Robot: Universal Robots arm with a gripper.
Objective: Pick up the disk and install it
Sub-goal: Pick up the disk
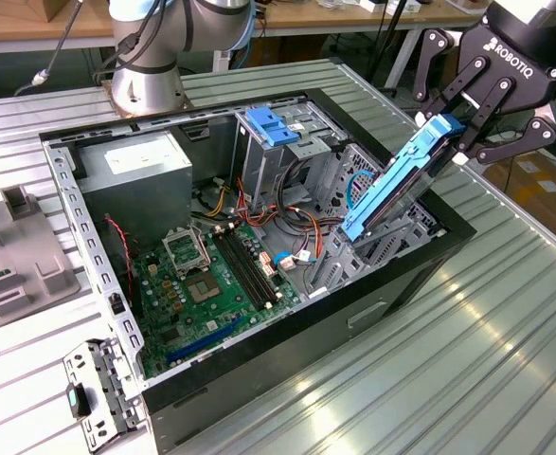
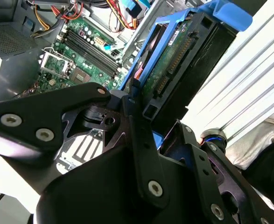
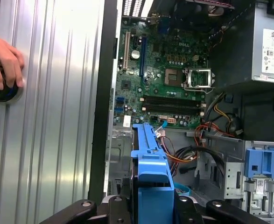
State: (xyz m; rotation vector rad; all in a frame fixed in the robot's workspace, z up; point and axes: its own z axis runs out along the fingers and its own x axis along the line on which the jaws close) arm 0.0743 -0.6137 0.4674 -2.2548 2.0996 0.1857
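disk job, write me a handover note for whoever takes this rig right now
Pincer: shut on the disk, gripping its upper end.
Disk: lifted, tilted, lower end down at the metal bay at the exterior view's right of the open computer case.
Done: pickup.
Left: disk not yet seated.
Note: a person's hand rests on the table beside the case.

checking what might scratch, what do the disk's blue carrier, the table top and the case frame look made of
The disk's carrier looks like moulded plastic: uniform bright blue, soft sheen. The table looks like ribbed aluminium or steel: silvery, streaked with reflections. The case frame looks like bare stamped sheet metal: dull grey, punched holes.
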